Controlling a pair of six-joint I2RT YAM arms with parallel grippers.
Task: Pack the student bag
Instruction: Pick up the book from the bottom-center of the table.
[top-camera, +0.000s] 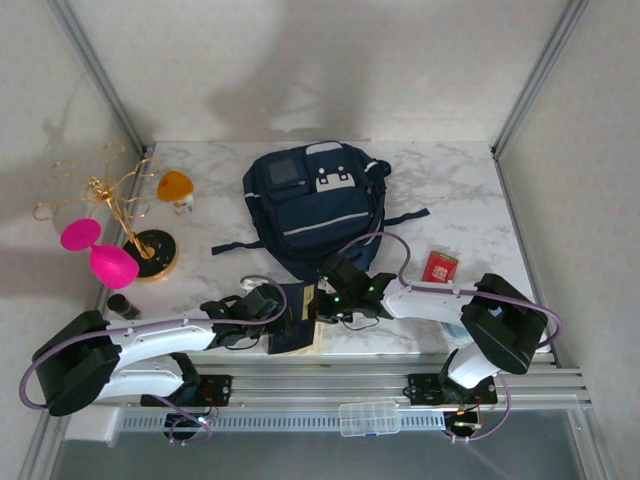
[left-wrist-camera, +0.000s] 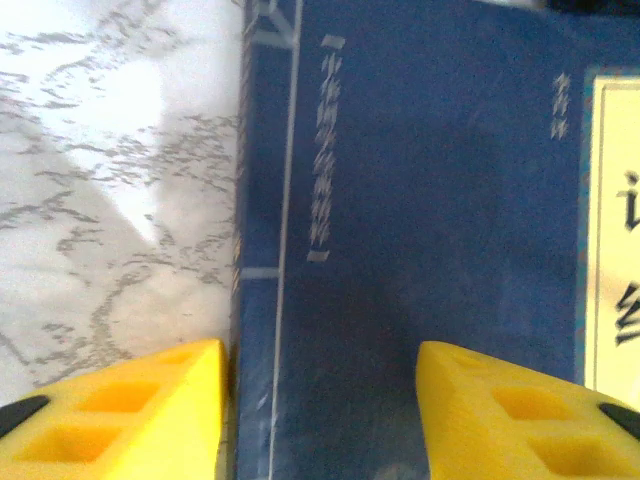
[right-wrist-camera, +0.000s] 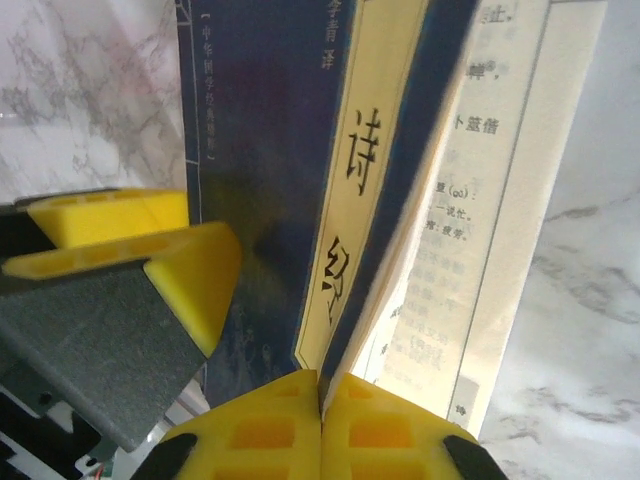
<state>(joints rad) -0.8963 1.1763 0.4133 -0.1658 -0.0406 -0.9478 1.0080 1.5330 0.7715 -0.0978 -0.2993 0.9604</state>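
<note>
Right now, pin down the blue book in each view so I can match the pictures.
Top external: blue book at bottom centre, just below the student bag.
Left wrist: covers centre and right.
Right wrist: centre, cover lifted, pinched by the right tool.
Shared landmark: marble table, left of the book in both wrist views.

The white marbled table (top-camera: 460, 190) carried a navy backpack (top-camera: 310, 205) at its far middle. A blue book (top-camera: 297, 318) lay near the near edge, its cover raised off the pages. A small red tin (top-camera: 439, 267) stood to the right. On the left were a gold wire stand (top-camera: 155, 252), a pink thing (top-camera: 100, 252) just beside it, an orange thing (top-camera: 175, 186) farther back and a dark little cylinder (top-camera: 123, 305) nearer.
</note>
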